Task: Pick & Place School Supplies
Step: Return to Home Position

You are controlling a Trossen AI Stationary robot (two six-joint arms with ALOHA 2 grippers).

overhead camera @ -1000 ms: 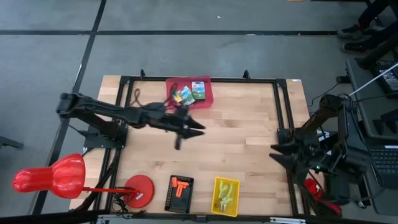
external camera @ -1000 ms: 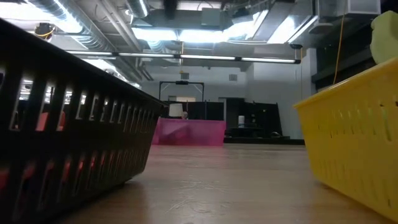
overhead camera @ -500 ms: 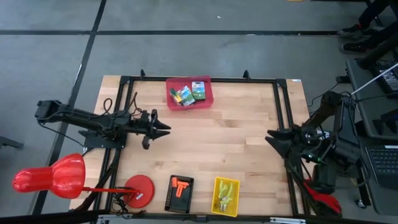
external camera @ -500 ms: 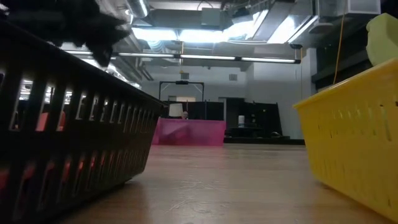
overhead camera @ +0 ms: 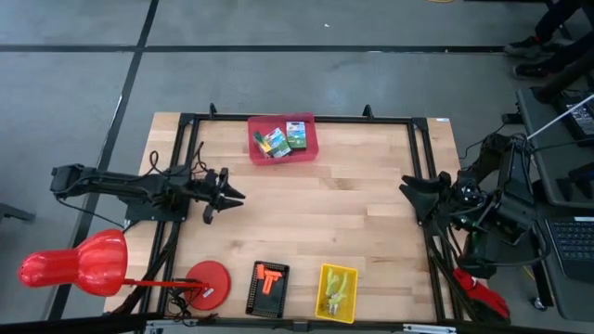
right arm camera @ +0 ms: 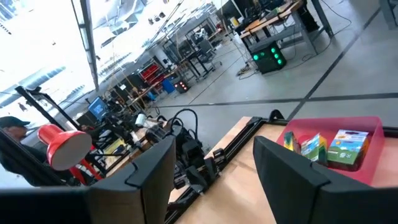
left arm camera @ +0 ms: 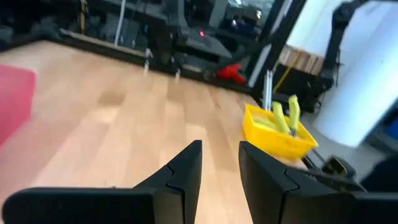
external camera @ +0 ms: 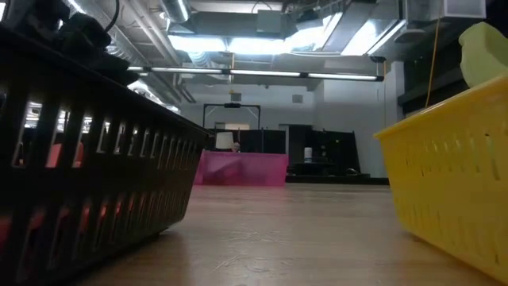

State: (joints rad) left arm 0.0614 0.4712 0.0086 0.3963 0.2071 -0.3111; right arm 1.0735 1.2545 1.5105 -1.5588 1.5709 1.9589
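The school supplies, small green-and-yellow crayon boxes [overhead camera: 297, 135] [right arm camera: 347, 144], lie inside a pink tray [overhead camera: 306, 153] at the table's far edge. My left gripper [overhead camera: 234, 196] [left arm camera: 220, 149] hovers low by the table's left edge. It points toward the right, and a narrow gap stands between its fingers with nothing in it. My right gripper [overhead camera: 410, 188] [right arm camera: 214, 142] stands at the right edge, raised, half open and with nothing between its fingers. It faces the tray [right arm camera: 367, 168].
A black basket [overhead camera: 269, 289] [external camera: 87, 175] with an orange tool and a yellow basket [overhead camera: 336, 293] [external camera: 452, 183] with pliers stand at the near edge. A red lamp [overhead camera: 74, 264] and its round base [overhead camera: 206, 281] are at the near left. Black frame rails [overhead camera: 419, 158] border the table.
My left gripper has drawn back from beside the pink tray toward the table's left edge and sunk lower, with nothing in it. My right gripper has swung a little toward the far edge. The boxes in the tray have stayed put.
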